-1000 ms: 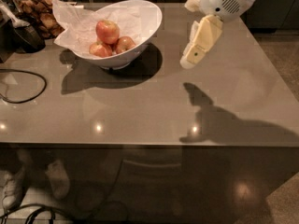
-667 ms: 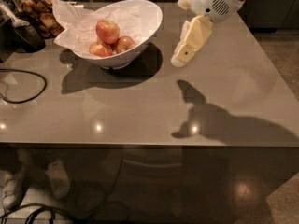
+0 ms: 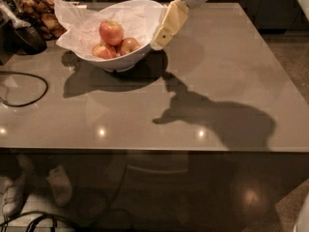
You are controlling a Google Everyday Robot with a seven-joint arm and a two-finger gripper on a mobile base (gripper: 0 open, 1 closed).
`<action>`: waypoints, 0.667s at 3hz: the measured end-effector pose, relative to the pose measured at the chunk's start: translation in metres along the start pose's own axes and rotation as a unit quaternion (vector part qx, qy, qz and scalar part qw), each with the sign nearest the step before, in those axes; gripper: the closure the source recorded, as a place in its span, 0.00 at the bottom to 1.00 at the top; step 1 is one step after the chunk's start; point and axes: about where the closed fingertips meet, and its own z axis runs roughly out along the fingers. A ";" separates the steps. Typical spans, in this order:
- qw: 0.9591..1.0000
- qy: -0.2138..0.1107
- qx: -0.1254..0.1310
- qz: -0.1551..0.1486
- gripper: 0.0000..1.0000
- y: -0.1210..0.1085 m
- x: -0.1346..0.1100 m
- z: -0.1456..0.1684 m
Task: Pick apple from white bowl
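The white bowl (image 3: 145, 13), lined with crinkled white paper, stands at the back left of the grey table. The apple (image 3: 111, 32), round and red-orange, lies on top of two smaller apples (image 3: 128, 45) inside it. My gripper (image 3: 158, 43), cream-coloured, hangs from the arm at the top of the view. Its tip is just over the bowl's right rim, to the right of the apple and apart from it.
The grey table (image 3: 227, 81) stretches to the right and front, with the arm's shadow across it. A black cable (image 3: 24, 88) loops at the left edge. A dark appliance (image 3: 19, 33) and a pile of brown items (image 3: 43, 13) sit at the back left.
My gripper has moved left across the table, from right of the bowl to over its right rim. The apples and the bowl have not moved.
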 end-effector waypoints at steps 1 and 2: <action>1.000 -0.014 -0.005 0.001 0.00 -0.014 -0.004 0.019; 0.999 -0.032 -0.027 0.015 0.00 -0.054 -0.010 0.061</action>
